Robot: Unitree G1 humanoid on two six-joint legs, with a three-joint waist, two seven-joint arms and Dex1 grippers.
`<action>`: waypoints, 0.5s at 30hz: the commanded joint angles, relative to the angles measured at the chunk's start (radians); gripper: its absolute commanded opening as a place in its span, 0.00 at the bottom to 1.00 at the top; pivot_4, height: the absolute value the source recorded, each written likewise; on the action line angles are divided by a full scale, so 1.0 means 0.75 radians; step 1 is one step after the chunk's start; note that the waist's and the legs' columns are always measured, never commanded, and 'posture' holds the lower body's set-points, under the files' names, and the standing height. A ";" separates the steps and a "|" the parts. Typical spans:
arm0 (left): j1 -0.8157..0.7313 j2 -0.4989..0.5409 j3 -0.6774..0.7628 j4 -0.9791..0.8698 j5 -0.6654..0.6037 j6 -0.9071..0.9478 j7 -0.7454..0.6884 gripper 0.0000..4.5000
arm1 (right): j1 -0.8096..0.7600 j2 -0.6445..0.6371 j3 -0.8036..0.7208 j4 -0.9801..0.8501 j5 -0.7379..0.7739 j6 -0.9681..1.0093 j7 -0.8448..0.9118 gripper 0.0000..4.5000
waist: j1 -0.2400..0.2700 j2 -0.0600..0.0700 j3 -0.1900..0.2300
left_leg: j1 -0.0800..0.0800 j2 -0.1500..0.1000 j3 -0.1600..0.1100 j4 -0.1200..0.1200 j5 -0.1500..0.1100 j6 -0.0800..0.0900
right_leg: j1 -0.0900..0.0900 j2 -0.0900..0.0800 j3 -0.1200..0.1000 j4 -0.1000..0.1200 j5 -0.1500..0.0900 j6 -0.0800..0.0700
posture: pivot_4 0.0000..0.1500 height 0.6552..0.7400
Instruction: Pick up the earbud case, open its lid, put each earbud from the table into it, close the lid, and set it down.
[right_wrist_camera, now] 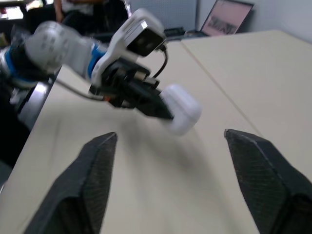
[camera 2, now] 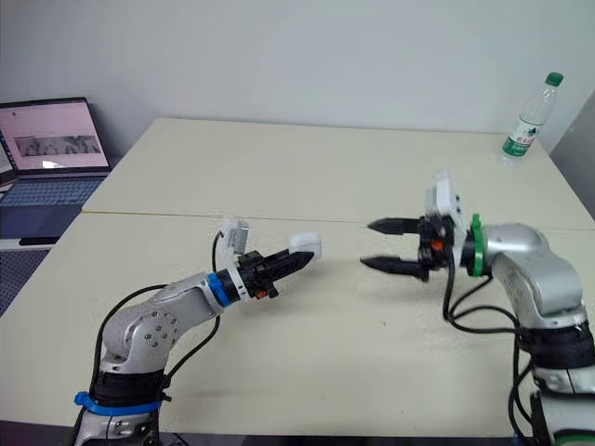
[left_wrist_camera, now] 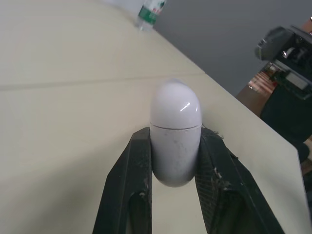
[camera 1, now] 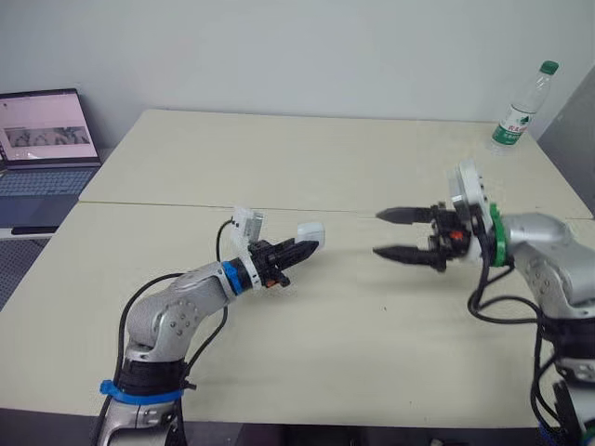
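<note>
Left pincer (camera 1: 305,247) clamped on earbud case (left_wrist_camera: 175,126), lid seemingly shut, right pincer (camera 1: 379,233) apart nearby, bottle (camera 1: 522,106) and laptop (camera 1: 46,139) far off.

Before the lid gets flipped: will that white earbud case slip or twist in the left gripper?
Probably slippery: the earbud case looks glossy and rounded. The left gripper grips only its base half, so pushing the lid might pivot it.

left gripper (left_wrist_camera: 175,141) is clamping the white earbud case (left_wrist_camera: 175,117) mid-frame | black fingers (left_wrist_camera: 127,180) are pressing its two sides | case is pointing away, lid seam closed | beige table (left_wrist_camera: 63,122) is lying underneath | bottle (left_wrist_camera: 151,10) is standing beyond, near the table's far edge
</note>
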 commanded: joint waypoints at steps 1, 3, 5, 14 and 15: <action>-0.035 -0.070 0.014 0.032 -0.129 0.164 0.073 0.18 | 0.057 -0.037 -0.024 0.027 -0.057 -0.178 0.088 0.99 | -0.001 -0.001 0.000 | 0.000 0.000 0.000 0.000 0.000 0.000 | 0.000 0.000 0.000 0.000 0.000 0.000 | 1.00 1.00; -0.061 -0.167 0.049 0.139 -0.138 0.213 0.186 0.18 | 0.083 -0.035 -0.027 0.082 -0.094 -0.252 0.091 0.99 | 0.000 -0.001 0.001 | 0.001 0.000 0.000 0.000 0.000 0.000 | 0.001 0.000 0.000 0.000 0.000 0.000 | 1.00 1.00; -0.075 -0.222 0.070 0.223 -0.131 0.252 0.245 0.18 | 0.088 -0.017 -0.031 0.107 -0.125 -0.299 0.056 0.99 | 0.000 -0.001 0.001 | 0.003 0.000 0.000 0.001 0.000 0.000 | 0.002 0.000 0.000 0.002 0.000 0.000 | 1.00 1.00; -0.088 -0.225 0.157 0.352 -0.117 0.388 0.345 0.39 | 0.045 0.033 -0.025 0.131 -0.125 -0.283 -0.032 1.00 | -0.011 -0.001 0.001 | 0.005 0.002 -0.001 0.000 0.001 -0.001 | 0.001 0.003 0.001 0.006 -0.001 -0.002 | 1.00 1.00; -0.086 -0.212 0.172 0.349 -0.120 0.401 0.346 0.45 | 0.032 0.043 -0.020 0.142 -0.128 -0.283 -0.041 1.00 | -0.010 -0.001 0.000 | 0.005 0.002 0.000 0.000 0.001 -0.002 | 0.001 0.002 0.001 0.006 -0.001 -0.002 | 1.00 1.00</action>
